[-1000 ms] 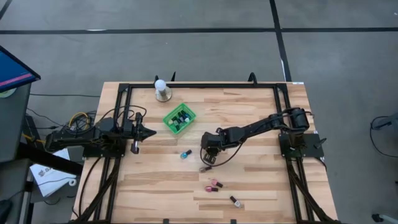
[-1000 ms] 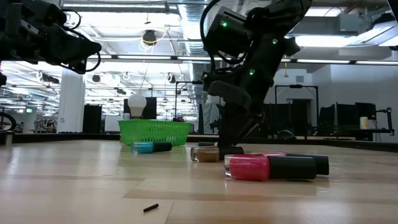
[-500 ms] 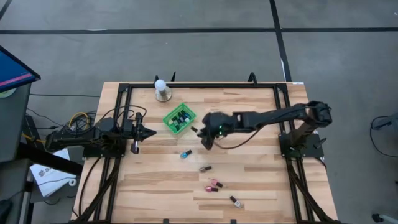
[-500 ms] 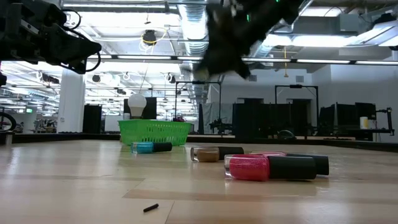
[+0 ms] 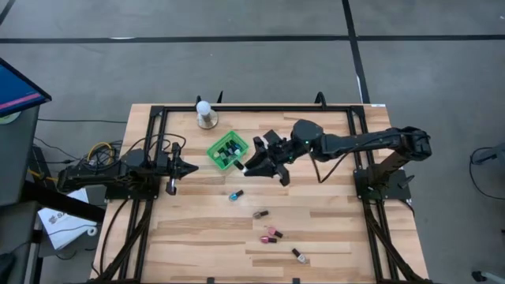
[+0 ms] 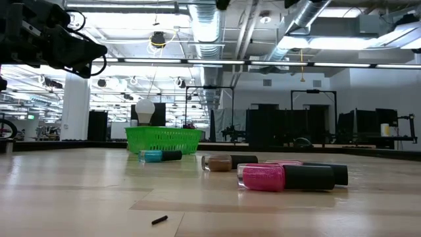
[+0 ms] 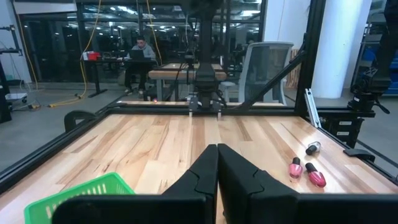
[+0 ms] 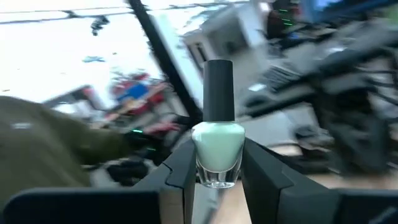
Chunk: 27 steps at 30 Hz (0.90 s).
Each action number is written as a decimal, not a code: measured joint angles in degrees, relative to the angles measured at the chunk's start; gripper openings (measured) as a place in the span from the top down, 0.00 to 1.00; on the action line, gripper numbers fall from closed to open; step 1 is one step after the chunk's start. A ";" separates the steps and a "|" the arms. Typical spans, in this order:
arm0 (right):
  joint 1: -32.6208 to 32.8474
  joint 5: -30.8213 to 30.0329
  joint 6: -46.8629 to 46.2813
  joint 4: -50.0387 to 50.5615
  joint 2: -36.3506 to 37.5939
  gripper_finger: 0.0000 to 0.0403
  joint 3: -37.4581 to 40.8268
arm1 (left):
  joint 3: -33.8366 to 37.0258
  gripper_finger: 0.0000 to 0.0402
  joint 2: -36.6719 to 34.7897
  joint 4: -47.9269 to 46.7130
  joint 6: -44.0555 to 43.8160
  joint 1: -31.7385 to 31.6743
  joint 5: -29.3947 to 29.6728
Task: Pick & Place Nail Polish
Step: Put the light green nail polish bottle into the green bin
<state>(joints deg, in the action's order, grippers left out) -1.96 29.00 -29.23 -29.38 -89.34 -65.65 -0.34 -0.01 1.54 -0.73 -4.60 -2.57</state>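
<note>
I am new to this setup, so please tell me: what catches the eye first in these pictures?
The right claw holds a pale green nail polish bottle just beside the green basket. Several bottles lie loose on the wooden table; a bright pink bottle lies nearest the low camera.

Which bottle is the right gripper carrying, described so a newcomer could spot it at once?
Start at the green mesh basket near the table's far edge. Just beside it hangs the right gripper, and between its fingers sits the bottle, upright in the wrist view. It has a pale mint body and a tall black cap, and it alone is off the table; the loose bottles lie on the wood.
</note>
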 joint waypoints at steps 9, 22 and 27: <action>-1.86 -4.31 -0.80 2.97 -0.14 0.79 -0.02 | 0.00 1.00 0.00 0.00 0.00 0.00 -0.02; -5.98 -10.16 0.69 23.80 -21.81 0.79 -20.03 | 0.00 1.00 0.00 0.01 0.00 0.00 -0.14; -7.36 -16.93 3.69 39.28 -31.81 0.79 -32.53 | 0.00 1.00 0.00 0.00 -0.01 0.00 -0.06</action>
<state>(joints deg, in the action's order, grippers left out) -9.31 12.07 -25.54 9.90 -121.15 -98.18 -0.34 -0.01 1.54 -0.74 -4.60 -2.63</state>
